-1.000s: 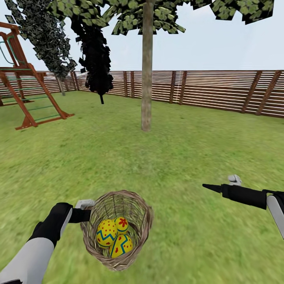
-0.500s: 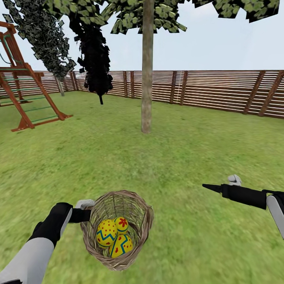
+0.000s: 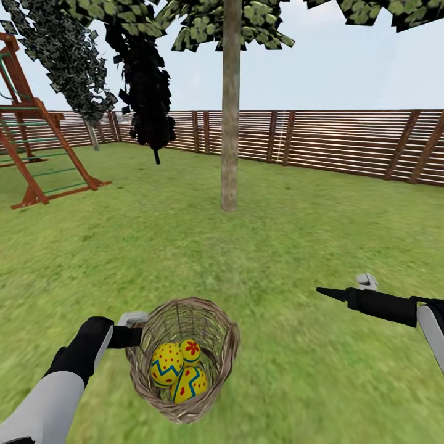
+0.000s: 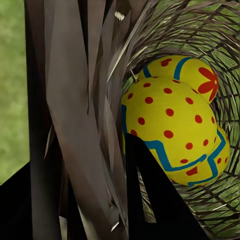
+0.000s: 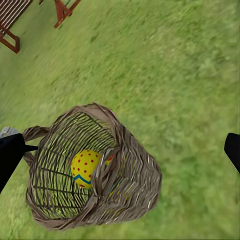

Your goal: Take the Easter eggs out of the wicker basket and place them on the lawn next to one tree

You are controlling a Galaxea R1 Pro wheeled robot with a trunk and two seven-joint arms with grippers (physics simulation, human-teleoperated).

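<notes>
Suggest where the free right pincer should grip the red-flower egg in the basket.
Across its rounded middle, coming down through the wicker basket's open mouth. The flower egg lies beside the other two eggs, its top exposed; woven walls block any side approach. The right pincer has free room above.

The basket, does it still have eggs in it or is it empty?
Not empty. The basket holds three yellow eggs, and the left gripper grips its rim.

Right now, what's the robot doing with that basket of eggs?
The robot's left gripper is clamped on the rim of the wicker basket, holding it up over the lawn. All three Easter eggs are inside it. The right gripper holds nothing and sticks out to the side. A bare-trunked tree stands straight ahead, where the eggs could go.
</notes>
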